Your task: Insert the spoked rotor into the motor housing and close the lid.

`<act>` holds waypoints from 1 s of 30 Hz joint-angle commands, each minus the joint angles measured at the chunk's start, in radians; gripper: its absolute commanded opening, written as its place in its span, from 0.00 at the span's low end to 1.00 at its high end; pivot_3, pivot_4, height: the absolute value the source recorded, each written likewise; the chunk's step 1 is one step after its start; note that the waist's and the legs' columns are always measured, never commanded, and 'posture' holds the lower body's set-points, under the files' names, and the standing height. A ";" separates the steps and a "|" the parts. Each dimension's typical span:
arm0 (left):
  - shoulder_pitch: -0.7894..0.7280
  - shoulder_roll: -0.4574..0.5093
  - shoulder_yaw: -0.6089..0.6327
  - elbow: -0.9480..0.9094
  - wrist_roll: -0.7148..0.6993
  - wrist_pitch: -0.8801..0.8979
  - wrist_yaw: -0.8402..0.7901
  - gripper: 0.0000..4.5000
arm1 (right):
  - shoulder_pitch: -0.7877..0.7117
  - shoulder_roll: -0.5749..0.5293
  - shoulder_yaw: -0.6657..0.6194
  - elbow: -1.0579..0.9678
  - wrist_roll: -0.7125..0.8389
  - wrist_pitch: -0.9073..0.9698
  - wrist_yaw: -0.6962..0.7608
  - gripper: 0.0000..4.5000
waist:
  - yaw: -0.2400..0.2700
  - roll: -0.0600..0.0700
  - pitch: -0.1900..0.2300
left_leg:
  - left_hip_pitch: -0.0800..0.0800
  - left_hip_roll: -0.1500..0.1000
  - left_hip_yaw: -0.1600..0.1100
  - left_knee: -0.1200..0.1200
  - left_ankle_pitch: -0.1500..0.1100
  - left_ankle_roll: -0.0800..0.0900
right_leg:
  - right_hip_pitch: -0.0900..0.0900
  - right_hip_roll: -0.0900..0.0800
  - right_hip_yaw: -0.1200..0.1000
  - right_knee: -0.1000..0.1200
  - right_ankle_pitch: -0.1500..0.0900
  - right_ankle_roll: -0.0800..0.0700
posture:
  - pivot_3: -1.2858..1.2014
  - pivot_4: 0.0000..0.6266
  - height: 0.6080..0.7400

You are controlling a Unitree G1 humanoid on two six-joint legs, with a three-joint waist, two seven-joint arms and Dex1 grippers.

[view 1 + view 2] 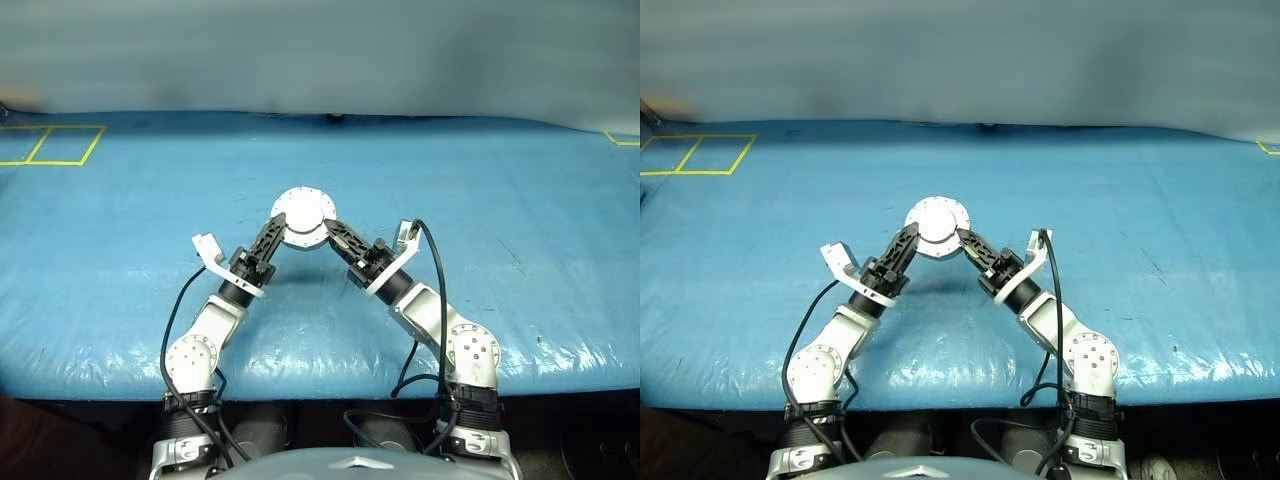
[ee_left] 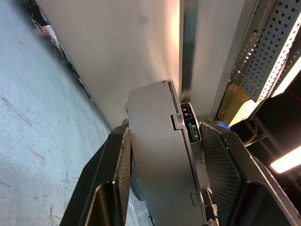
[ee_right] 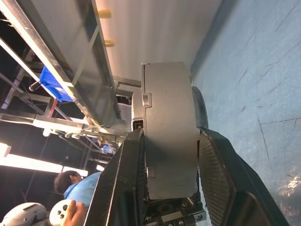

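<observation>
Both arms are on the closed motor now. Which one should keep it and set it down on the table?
Right, probably. The left gripper and right gripper both clamp the closed motor housing above the blue table, but the right's jaws span its full thickness more squarely.

Between your jaws, the motor housing [image 3: 169, 132] looks matt grey metal; beneath them, the blue table cover [image 1: 520, 300] is glossy, wrinkled plastic.

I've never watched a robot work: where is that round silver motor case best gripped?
By its flat faces, pinched across the thickness. The motor housing is a closed disc held flat above the blue table; the left gripper and right gripper clamp it from its near rim, one each side.
</observation>
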 commanded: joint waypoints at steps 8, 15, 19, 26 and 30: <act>-0.001 0.004 -0.033 0.001 0.056 0.020 0.021 0.86 | -0.039 0.015 -0.004 -0.067 0.096 -0.005 0.044 0.27 | 0.000 0.000 0.000 | 0.000 0.000 0.000 0.000 0.000 0.000 | 0.000 0.000 0.000 0.000 0.000 0.000 | 0.52 0.24 1.00; -0.011 -0.001 -0.014 0.016 -0.015 0.099 0.018 1.00 | -0.036 0.010 0.013 -0.080 0.096 0.007 0.053 0.27 | 0.000 0.000 0.000 | 0.000 0.000 0.000 0.000 0.000 0.000 | 0.000 0.000 0.000 0.000 0.000 0.000 | 0.52 0.24 1.00; -0.013 -0.012 0.002 0.008 -0.076 0.129 -0.024 1.00 | -0.028 0.008 0.027 -0.082 0.088 0.019 0.056 0.27 | -0.002 0.000 0.000 | 0.000 0.000 0.000 0.000 0.000 0.000 | 0.000 0.000 0.000 0.000 0.000 0.000 | 0.52 0.24 1.00; -0.027 0.000 -0.010 0.034 -0.053 0.145 -0.025 1.00 | -0.024 -0.004 0.048 -0.092 0.082 0.021 0.065 0.27 | 0.000 0.000 0.000 | 0.000 0.000 0.000 0.001 0.000 0.000 | 0.000 0.000 0.000 0.000 0.000 0.000 | 0.52 0.24 1.00; -0.036 -0.005 -0.025 0.042 -0.018 0.123 -0.038 1.00 | -0.020 -0.009 0.054 -0.095 0.081 0.019 0.062 0.27 | 0.000 0.000 0.000 | 0.000 0.000 0.000 0.001 0.000 0.000 | 0.000 0.000 0.000 0.000 0.000 0.000 | 0.52 0.24 1.00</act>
